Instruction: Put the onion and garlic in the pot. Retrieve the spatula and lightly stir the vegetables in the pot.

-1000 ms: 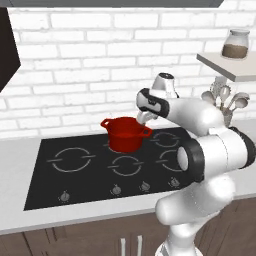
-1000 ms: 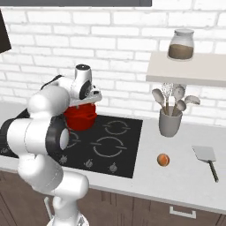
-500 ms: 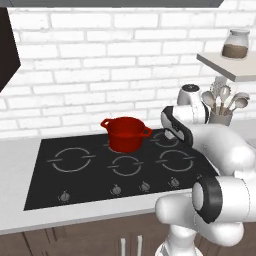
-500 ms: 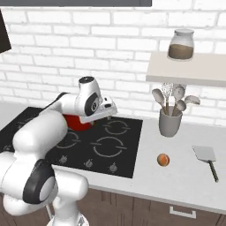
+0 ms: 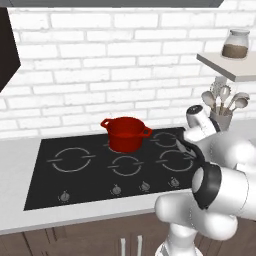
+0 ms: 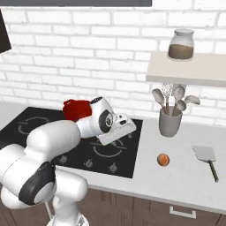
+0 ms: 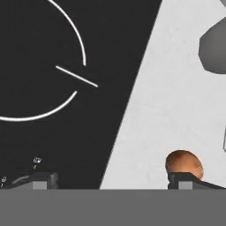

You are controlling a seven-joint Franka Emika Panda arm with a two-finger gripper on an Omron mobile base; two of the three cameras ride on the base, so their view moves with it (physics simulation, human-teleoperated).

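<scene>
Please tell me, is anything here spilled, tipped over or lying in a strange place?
Nothing stands out. The pot sits upright on the cooktop, the onion and spatula lie on the counter, and the utensil cup stands upright.

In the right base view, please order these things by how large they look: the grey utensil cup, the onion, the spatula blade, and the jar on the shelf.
Largest to smallest, as they look there:
1. jar and grey utensil cup: too alike to rank
2. spatula blade
3. onion
The spatula and onion lie nearer the camera, so true sizes may differ.
</scene>
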